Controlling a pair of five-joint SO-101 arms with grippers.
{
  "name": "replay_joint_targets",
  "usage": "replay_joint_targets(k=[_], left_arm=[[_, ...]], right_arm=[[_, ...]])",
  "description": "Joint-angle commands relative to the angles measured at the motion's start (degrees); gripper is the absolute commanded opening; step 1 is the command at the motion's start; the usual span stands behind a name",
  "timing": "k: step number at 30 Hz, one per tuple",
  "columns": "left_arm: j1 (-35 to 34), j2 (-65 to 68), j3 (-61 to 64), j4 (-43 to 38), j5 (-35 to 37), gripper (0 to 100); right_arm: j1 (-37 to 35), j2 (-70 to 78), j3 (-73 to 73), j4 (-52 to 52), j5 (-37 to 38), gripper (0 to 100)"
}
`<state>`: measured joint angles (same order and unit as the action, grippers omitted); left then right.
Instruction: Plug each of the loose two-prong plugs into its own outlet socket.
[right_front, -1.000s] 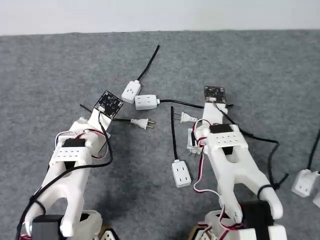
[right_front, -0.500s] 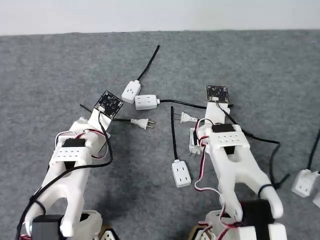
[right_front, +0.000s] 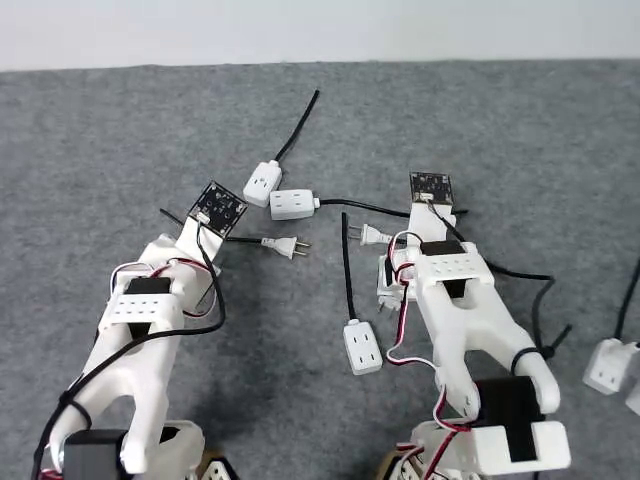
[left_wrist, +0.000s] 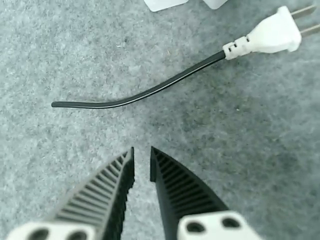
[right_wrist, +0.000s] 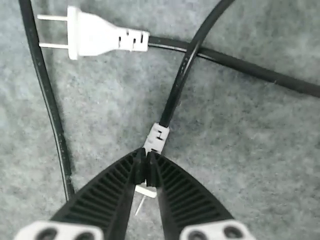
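My right gripper (right_wrist: 145, 152) is shut on a white two-prong plug (right_wrist: 156, 138) where its black cord joins it; the prongs stick out under the fingers. This held plug (right_front: 386, 286) sits low over the carpet beside the right arm. A second loose plug (right_wrist: 95, 35) lies just beyond it, also visible from above (right_front: 371, 235). My left gripper (left_wrist: 142, 150) hangs over bare carpet with its jaws almost together and nothing between them. A third plug (left_wrist: 272, 36) lies ahead of it on a short black cord (right_front: 285, 245). White outlet sockets (right_front: 262, 182), (right_front: 292, 204), (right_front: 362, 347) lie around the middle.
Another white socket (right_front: 607, 365) lies at the right edge. Black cords (right_front: 345, 270) (right_front: 535, 300) cross the grey carpet (right_front: 120, 130) between the arms and loop right of the right arm. The far carpet is open.
The right arm has shifted slightly, its wrist drifting a little and its base link swinging, with the plug still held. The left arm has not moved.
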<state>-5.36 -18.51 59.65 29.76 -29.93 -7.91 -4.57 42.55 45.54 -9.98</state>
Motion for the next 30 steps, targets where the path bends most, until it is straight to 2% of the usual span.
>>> replay_joint_targets(k=[1,30], left_arm=[[-0.6,-2.0,-0.2,-1.2,-0.8,5],[-0.6,-2.0,-0.2,-1.1,-0.8,5]], right_arm=[[0.4,0.3,-2.9,0.1,0.9,7.1],[1.8,2.9,-7.3,0.4,0.5,5.2]])
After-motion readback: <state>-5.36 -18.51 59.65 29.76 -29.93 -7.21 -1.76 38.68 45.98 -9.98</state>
